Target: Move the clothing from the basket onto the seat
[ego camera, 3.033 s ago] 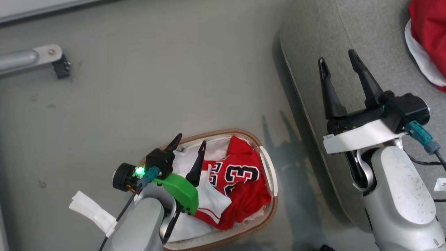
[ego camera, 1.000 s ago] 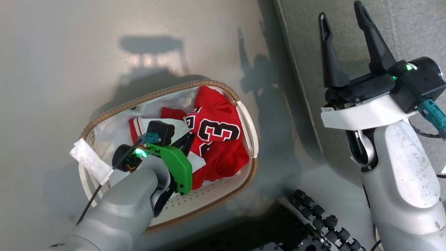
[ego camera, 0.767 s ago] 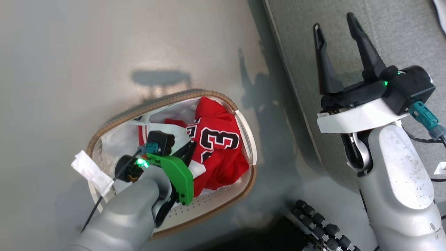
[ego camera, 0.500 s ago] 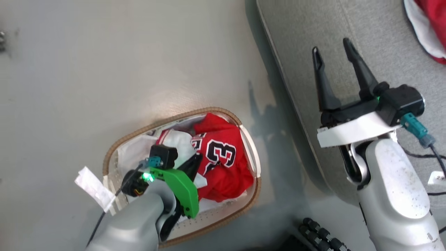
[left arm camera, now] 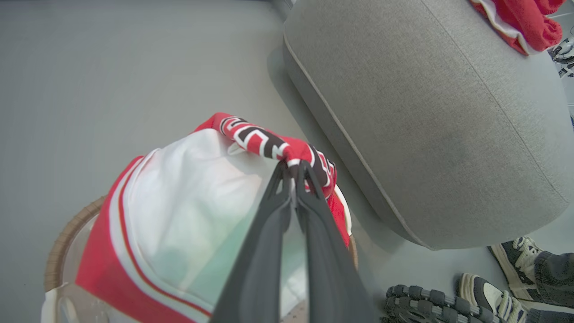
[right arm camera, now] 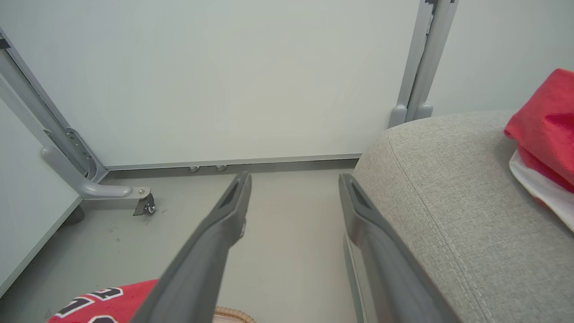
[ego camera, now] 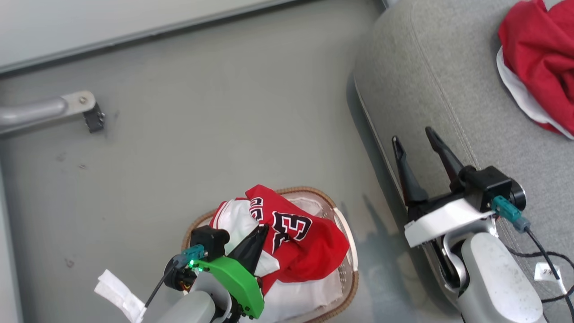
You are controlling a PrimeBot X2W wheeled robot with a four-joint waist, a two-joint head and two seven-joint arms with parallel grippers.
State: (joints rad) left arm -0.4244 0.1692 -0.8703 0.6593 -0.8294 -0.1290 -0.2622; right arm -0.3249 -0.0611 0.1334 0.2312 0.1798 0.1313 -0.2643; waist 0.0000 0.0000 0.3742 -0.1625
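The left claw is clenched on a fold of the jersey, which bulges up over the basket on the floor. The left wrist view gives the pinch up close: both fingertips meet on the red lettered edge, with white cloth drooping toward the basket's brown rim. That view adds a person's shoes on the floor near the basket. The right claw hangs released, grasping nothing, right of the basket over the edge of the seat. Farther right of the basket, a red garment lies on the seat. The right wrist view takes in a white wall panel and a caster leg beyond the basket.
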